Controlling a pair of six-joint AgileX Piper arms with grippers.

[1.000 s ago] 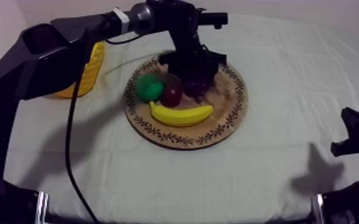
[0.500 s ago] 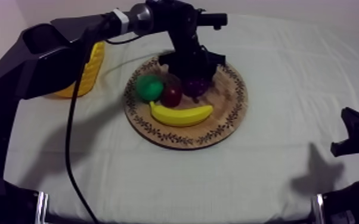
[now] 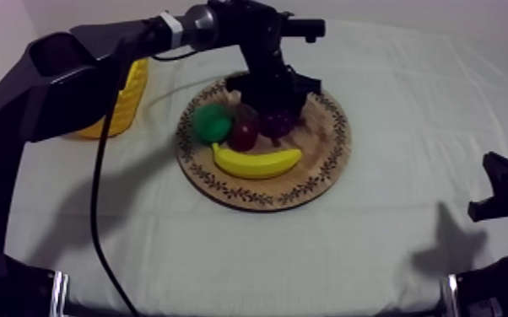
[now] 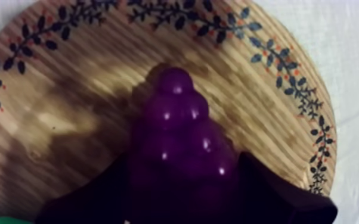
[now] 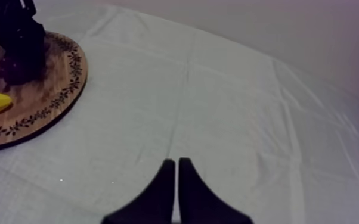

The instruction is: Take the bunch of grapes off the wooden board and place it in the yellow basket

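Observation:
A purple bunch of grapes [image 3: 277, 123] lies on the far part of the round wooden board [image 3: 321, 164], beside a small red fruit [image 3: 243, 133]. My left gripper [image 3: 272, 105] reaches down onto the bunch from the upper left. In the left wrist view its dark fingers [image 4: 86, 199] press against both sides of the grapes [image 4: 179, 137], which rest on the board [image 4: 68, 89]. The yellow basket [image 3: 127, 101] stands left of the board, partly hidden behind my left arm. My right gripper [image 5: 176, 164] is shut as a narrow wedge over bare cloth at the right side of the table.
A green pear [image 3: 211, 124] and a banana [image 3: 256, 162] share the board, left of and in front of the grapes. The left arm's links span the space between basket and board. Open cloth lies in front of and to the right of the board.
The left gripper has shifted very slightly over the grapes. The fruit, the board and the right arm have stayed put.

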